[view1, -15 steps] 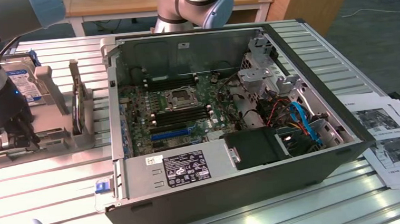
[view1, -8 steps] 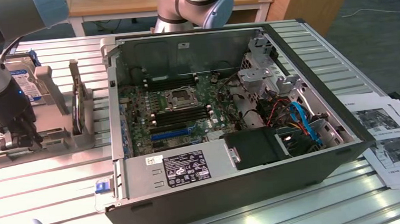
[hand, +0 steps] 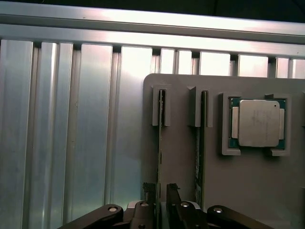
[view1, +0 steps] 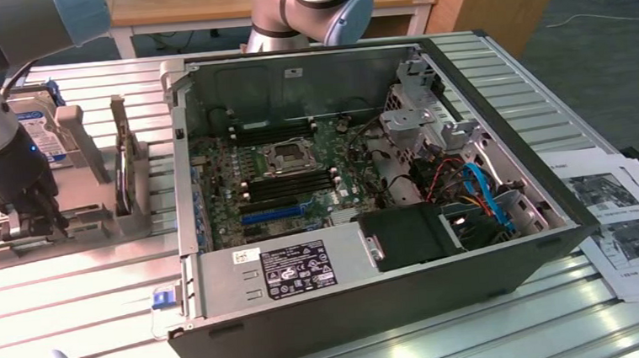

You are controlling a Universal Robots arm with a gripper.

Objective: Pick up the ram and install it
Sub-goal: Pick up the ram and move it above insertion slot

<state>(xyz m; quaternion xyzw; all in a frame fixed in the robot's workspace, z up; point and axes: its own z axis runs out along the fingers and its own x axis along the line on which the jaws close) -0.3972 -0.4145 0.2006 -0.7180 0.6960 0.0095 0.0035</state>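
The ram (hand: 160,125) stands on its edge in a slot of a grey holder (hand: 248,191), so I see it as a thin green strip. My gripper (hand: 161,190) is right over it, open, with one fingertip on each side of the strip and a small gap to it. A second stick (hand: 202,143) stands in the neighbouring slot. In the exterior view the gripper (view1: 39,228) is down at the grey holder (view1: 86,225) on that view's left, beside the open computer case (view1: 415,248). The black memory slots (view1: 292,181) lie on the motherboard inside.
A processor chip (hand: 257,123) sits in a recess of the same holder. A hard drive (view1: 40,122) stands in a bracket behind the gripper. Printed papers (view1: 626,225) lie at the exterior view's right. The table (hand: 71,133) is ribbed aluminium.
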